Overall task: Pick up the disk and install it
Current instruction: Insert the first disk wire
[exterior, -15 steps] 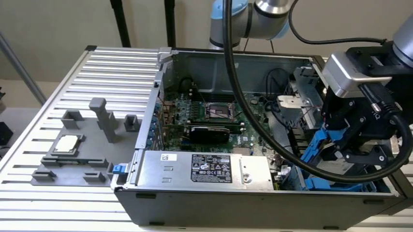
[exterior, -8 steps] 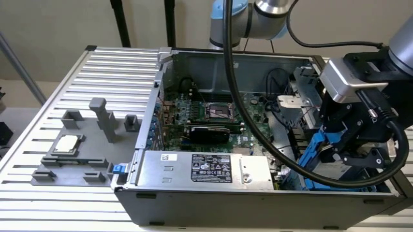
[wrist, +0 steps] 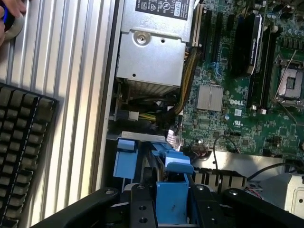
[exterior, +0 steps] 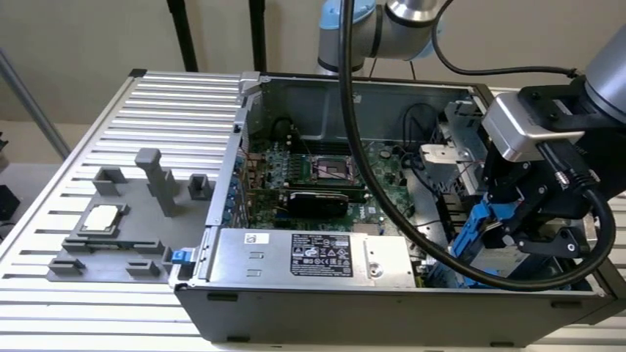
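The gripper point(wrist: 172, 209) clamps the disk point(wrist: 174, 187) by its blue bracket, a black finger point(wrist: 142, 206) on either side, close to a blue drive bay point(wrist: 127, 159). Beyond lie the green motherboard point(wrist: 237, 104) and silver power supply point(wrist: 149, 52). A keyboard point(wrist: 21, 142) rests on the slatted table point(wrist: 76, 71).

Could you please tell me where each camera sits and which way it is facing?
Exterior view: off the arm, looking down into the open computer case; the arm and gripper show at the exterior view's right.
Wrist view: on the wrist, looking down past the jaws, shut on the disk, into the case.
Shared: power supply, motherboard, disk.
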